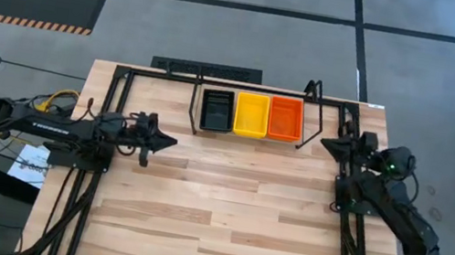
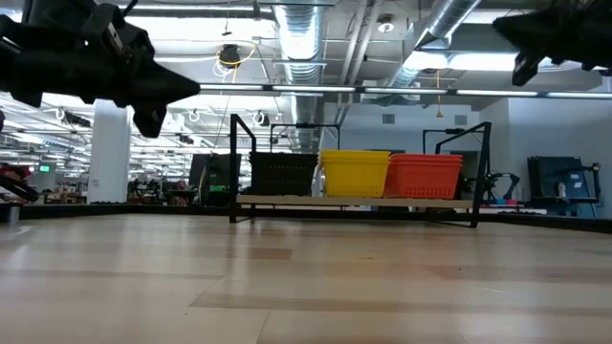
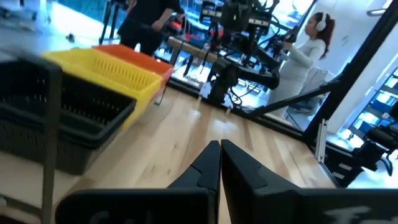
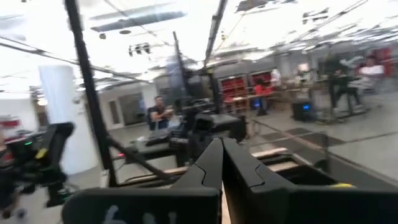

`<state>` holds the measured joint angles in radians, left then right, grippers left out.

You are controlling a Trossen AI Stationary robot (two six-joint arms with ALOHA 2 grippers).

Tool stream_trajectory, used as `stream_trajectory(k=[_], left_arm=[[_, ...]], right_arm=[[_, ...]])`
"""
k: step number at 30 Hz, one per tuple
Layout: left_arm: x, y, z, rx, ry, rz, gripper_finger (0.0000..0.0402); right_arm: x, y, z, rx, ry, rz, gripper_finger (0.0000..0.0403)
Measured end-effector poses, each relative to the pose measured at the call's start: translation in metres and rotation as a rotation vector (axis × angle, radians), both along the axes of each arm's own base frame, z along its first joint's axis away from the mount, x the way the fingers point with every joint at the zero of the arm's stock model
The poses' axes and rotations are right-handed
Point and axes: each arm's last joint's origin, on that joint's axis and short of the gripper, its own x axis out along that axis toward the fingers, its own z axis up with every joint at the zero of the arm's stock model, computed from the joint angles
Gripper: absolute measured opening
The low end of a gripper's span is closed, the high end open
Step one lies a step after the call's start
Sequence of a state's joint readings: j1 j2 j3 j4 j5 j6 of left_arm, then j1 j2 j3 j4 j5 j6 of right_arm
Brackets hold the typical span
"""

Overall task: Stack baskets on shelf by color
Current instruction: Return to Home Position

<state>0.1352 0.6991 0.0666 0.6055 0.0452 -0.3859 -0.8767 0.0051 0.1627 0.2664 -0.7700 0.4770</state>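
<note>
**A:** Where are the baskets?

**B:** All on the shelf (image 2: 234,167), which stands at the 12 o'clock edge of the bench (image 1: 220,228). From above, the black baskets (image 1: 217,110) fill the shelf's 9 o'clock end. The yellow baskets (image 1: 251,114) sit in the middle and the red-orange baskets (image 1: 285,119) take the 3 o'clock end. Each colour sits right against its neighbour.

**A:** And the left tool?

**B:** The left tool (image 1: 171,143) is between 9 and 10 o'clock from the bench's centre, pointing toward 3 o'clock. It is near the black end of the shelf but well apart from it. The level view shows it held high above the wood. Its fingers (image 3: 205,171) are pressed together with only a hairline between them, clenched on nothing.

**A:** The right one?

**B:** The right tool (image 1: 326,144) is at about 2 o'clock, pointing toward 9 o'clock. It is just beyond the shelf's red-orange end and not touching it. Its fingers (image 4: 239,171) are also closed tip to tip, with nothing gripped.

**A:** Does either tool touch a basket?

**B:** No, both are clear of the baskets and the shelf posts.
</note>
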Motion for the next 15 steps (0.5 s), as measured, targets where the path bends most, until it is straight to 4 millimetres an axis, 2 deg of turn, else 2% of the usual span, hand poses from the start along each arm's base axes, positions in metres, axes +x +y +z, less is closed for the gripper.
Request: stream_trajectory(k=[3,9,13,15], left_arm=[[-0.003,0.000,0.005,0.064,-0.033,0.001,0.0000],[-0.012,0.001,0.017,0.178,-0.123,0.026,0.0000],[-0.017,0.001,0.019,0.190,-0.128,0.011,0.0000],[-0.019,0.000,0.019,0.186,-0.120,0.002,0.0000]], right_arm=[[0.004,0.002,-0.005,0.025,0.038,0.026,0.0024],[0.017,0.003,-0.022,0.113,0.099,-0.061,0.0024],[0.030,0.010,-0.040,0.091,0.031,-0.033,0.0024],[0.036,0.015,-0.050,0.127,0.064,-0.050,0.0024]])
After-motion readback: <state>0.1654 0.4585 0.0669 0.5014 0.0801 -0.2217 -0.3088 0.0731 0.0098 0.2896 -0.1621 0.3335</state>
